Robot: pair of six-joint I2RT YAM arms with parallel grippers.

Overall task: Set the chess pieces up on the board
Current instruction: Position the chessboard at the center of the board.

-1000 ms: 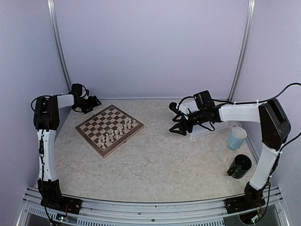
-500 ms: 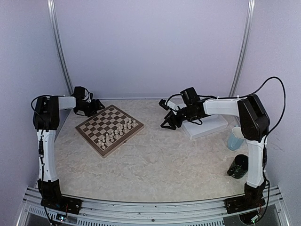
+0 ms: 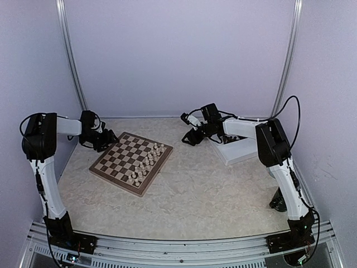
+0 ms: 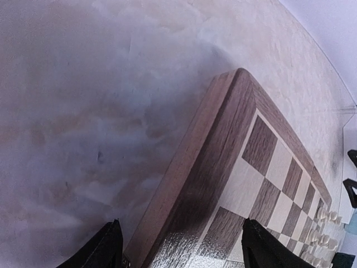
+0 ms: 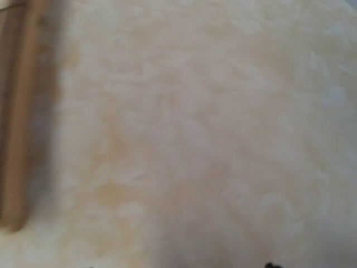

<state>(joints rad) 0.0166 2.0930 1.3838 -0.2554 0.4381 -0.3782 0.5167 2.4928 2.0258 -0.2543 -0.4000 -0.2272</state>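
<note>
Since a second ago the board has turned and slid a little nearer the arm bases on the table. Your right claw has swung left, away from the white tray; you cannot tell whether it is wide or narrow. Your left claw stands wide, its fingertips astride the board's far-left rim of smooth brown wood. Cream chess pieces crowd the board's right side. Pale marbled table lies open between the board and the right claw.

Top: I overlook the whole bench from its near edge. Wrists, close, facing down: left shares the board's corner; right, bench surface.
</note>
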